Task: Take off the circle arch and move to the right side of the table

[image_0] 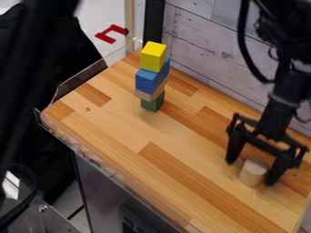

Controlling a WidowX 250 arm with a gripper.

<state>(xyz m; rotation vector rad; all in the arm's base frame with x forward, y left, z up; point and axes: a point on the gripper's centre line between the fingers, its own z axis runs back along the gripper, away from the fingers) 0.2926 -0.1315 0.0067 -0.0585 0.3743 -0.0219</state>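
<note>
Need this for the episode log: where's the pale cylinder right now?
Camera view, right side of the wooden tabletop: the pale cylinder is between the spread fingers of the gripper, well right of the block stack.

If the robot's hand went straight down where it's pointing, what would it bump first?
Probably the wooden table. The hand seems to have a finger on each side of the pale round block, so the tips should miss it. How high they are is hard to tell.

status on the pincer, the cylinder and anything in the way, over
Pincer open, fingers either side of cylinder. Cylinder upright on table, picture right. Block stack stands apart, farther left, likely not in the way.
</note>
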